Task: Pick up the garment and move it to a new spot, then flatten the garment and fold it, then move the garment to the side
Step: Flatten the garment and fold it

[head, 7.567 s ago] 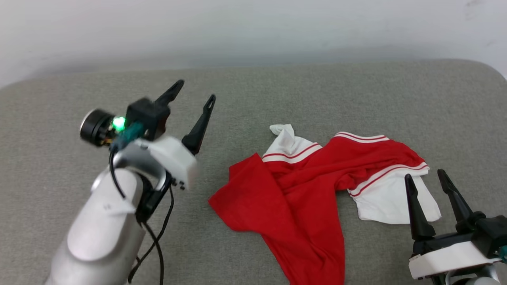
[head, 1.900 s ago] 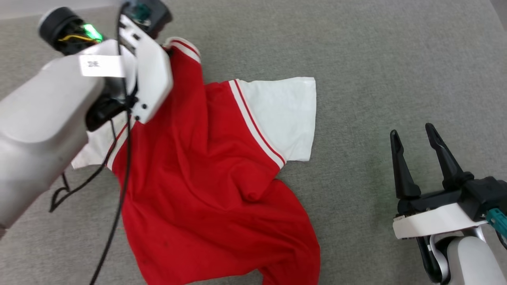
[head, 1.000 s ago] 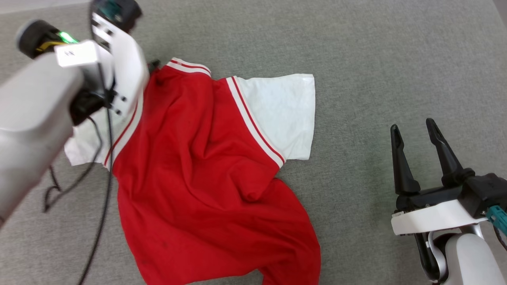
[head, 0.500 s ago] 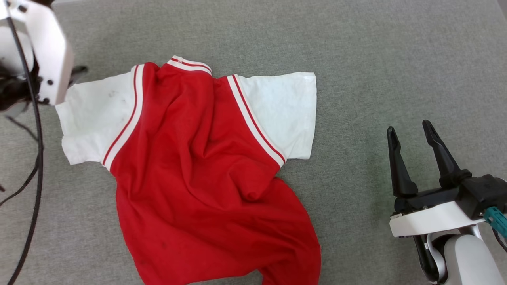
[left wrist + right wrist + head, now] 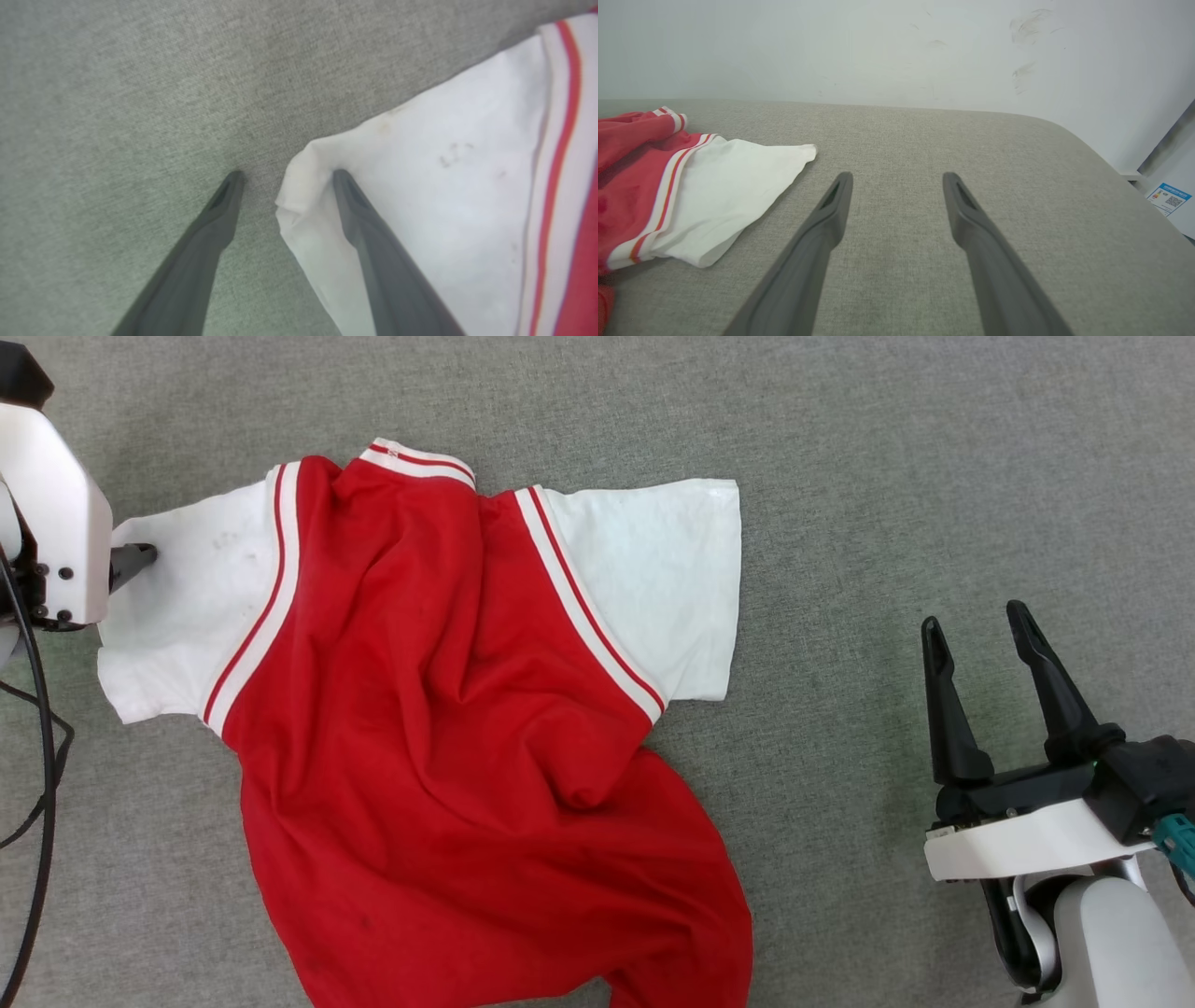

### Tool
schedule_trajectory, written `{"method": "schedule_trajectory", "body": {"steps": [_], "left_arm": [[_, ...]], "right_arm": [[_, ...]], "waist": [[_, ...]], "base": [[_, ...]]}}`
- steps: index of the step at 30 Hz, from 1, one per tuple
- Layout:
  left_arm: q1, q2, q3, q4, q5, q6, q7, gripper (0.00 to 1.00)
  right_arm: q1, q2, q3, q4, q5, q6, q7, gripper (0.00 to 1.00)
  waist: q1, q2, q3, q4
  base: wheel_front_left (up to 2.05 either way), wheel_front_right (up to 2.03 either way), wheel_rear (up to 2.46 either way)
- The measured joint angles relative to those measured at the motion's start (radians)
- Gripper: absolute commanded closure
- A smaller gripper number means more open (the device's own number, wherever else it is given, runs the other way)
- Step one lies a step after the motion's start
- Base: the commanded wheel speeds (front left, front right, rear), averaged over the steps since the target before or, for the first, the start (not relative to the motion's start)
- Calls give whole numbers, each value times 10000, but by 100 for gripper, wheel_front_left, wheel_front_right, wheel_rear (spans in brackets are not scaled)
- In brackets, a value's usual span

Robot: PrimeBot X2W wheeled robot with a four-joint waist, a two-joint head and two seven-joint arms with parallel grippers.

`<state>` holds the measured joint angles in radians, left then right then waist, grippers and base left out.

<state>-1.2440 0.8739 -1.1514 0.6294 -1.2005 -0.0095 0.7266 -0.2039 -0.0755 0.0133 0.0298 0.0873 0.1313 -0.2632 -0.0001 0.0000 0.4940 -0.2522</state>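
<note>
- The left gripper (image 5: 286, 178) is sitting at the far left of the head view, largely cut off by the frame edge, with only its white housing and one dark fingertip showing.
- In the left wrist view its jaws are standing wide apart. One finger is pressing on the rumpled corner of the white left sleeve (image 5: 177, 607) and the other is resting on the grey upholstered surface (image 5: 934, 476). Nothing is being gripped.
- The red jersey T-shirt (image 5: 448, 709) is lying spread on that surface with its collar pointing away from the robot. A plain red side is facing up, creased and bunched near the middle.
- Its lower hem is running out of the picture at the bottom edge.
- The white right sleeve (image 5: 653, 579) is lying flat.
- The right gripper (image 5: 974, 619) is hovering well apart from the shirt, open and empty.
- In the right wrist view, a small label (image 5: 1169, 198) is showing at the edge, too small to read.
</note>
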Motion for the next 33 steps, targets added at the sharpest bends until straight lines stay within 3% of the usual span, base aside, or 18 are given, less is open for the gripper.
{"method": "schedule_trajectory", "body": {"steps": [1,2,7,13,21,27,33], "left_arm": [[-2,-19,-36,8,29,-81,8,57],[-2,-40,-46,27,73,-109,8,100],[25,-290,-161,203,161,-347,-173,100],[105,-587,-297,318,788,-479,-1432,100],[49,-1039,-382,-295,1484,-706,-2888,100],[128,-1095,-414,-1070,1795,-449,-3555,100],[298,-1047,-422,-1839,1962,-161,-3885,100]], "right_arm": [[-2,-2,-6,0,-2,0,0,0],[-3,-6,-19,-2,-2,0,0,0],[-19,-48,-125,0,-69,0,0,0],[-30,-245,-297,-2,-92,0,0,0],[-717,-1317,-219,178,48,0,46,0],[-2071,-2742,974,401,1039,0,1808,0],[-3554,-4284,3022,811,2635,0,4853,0]], "waist": [[-1,0,19,8],[-1,0,32,22],[0,0,-93,127],[1,0,-538,429],[1,0,-1235,1161],[0,0,-1606,1768],[0,0,-1741,2297]], "base": [[0,0,0],[0,0,0],[0,0,0],[0,0,0],[0,0,0],[0,0,0],[0,0,0]]}}
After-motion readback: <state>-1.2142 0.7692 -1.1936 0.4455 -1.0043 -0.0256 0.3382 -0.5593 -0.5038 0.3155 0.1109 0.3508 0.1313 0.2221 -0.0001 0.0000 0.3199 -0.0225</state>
